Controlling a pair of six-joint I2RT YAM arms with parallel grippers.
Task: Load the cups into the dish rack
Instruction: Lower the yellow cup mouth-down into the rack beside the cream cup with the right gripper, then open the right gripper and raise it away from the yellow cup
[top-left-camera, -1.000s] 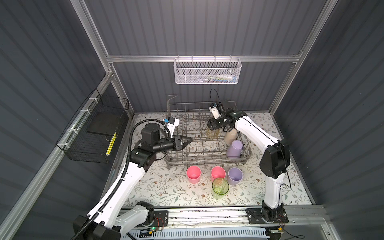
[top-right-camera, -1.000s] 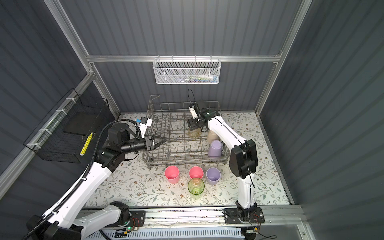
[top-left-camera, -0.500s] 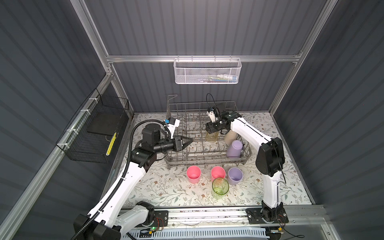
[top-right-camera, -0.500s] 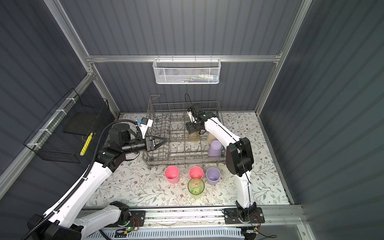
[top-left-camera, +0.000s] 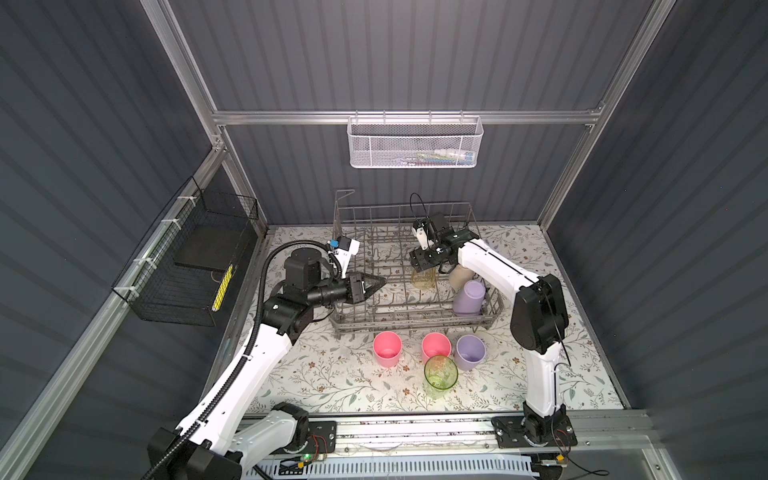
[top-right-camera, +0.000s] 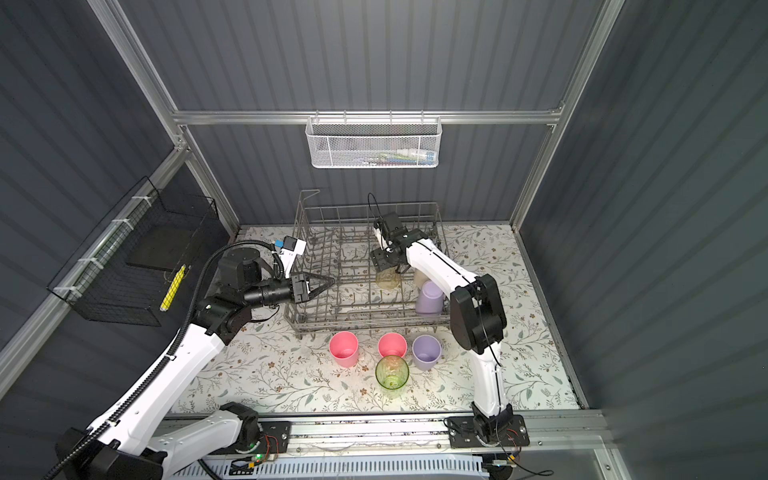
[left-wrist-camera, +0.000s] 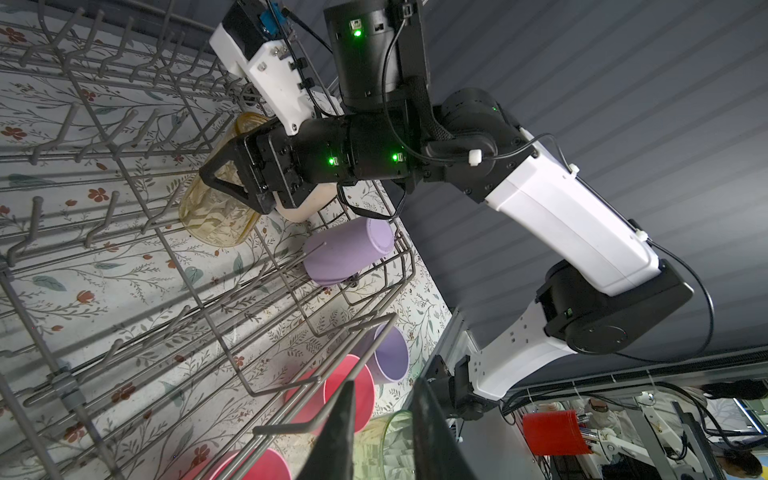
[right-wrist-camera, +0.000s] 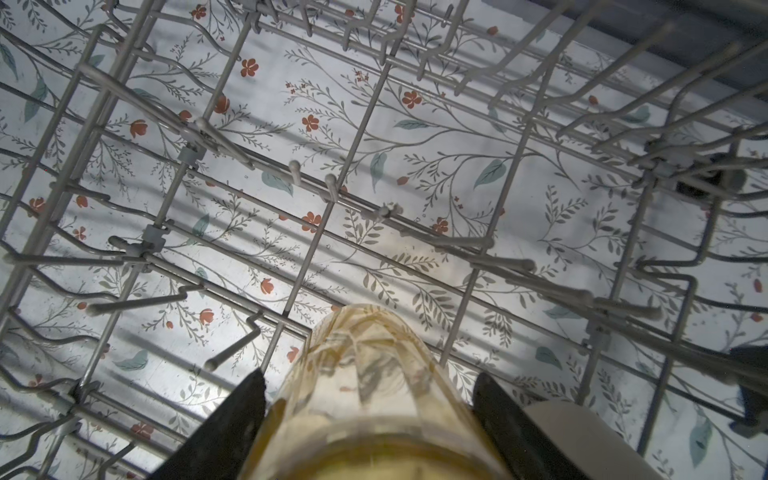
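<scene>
**Over the rack's right half: yellow cup gripped, four cups loose on the table**

Inside the dish rack (top-left-camera: 415, 321), toward its right half, the right gripper (top-left-camera: 424, 271) points down. Its jaws are spread wide and closed against both sides of the clear yellow cup (top-left-camera: 424, 281). The right wrist view shows a black finger pressed on each flank of the cup. The cup hangs among the tines, and I cannot tell whether it rests on the wires. Just to its right sits the beige cup (top-left-camera: 459, 275). In front of that, the racked lilac cup (top-left-camera: 469, 296) leans base-up in the rack's front right corner.

The left gripper (top-left-camera: 379, 281) lies level at the rack's left end, pointing toward the inside. Its jaws stand slightly apart with a narrow gap between them, and they hold nothing.

On the flowered table (top-left-camera: 324, 374), just before the rack's front wall, four cups stand mouth-up. The left pink cup (top-left-camera: 387, 348), the right pink cup (top-left-camera: 435, 344) and the loose lilac cup (top-left-camera: 470, 351) form a row. The clear green cup (top-left-camera: 440, 372) stands nearer the front edge. It overlaps the right pink cup in both top views, and I cannot tell whether the two touch.

A white mesh basket (top-left-camera: 415, 145) hangs on the back wall and a black wire basket (top-left-camera: 187, 270) on the left wall.
</scene>
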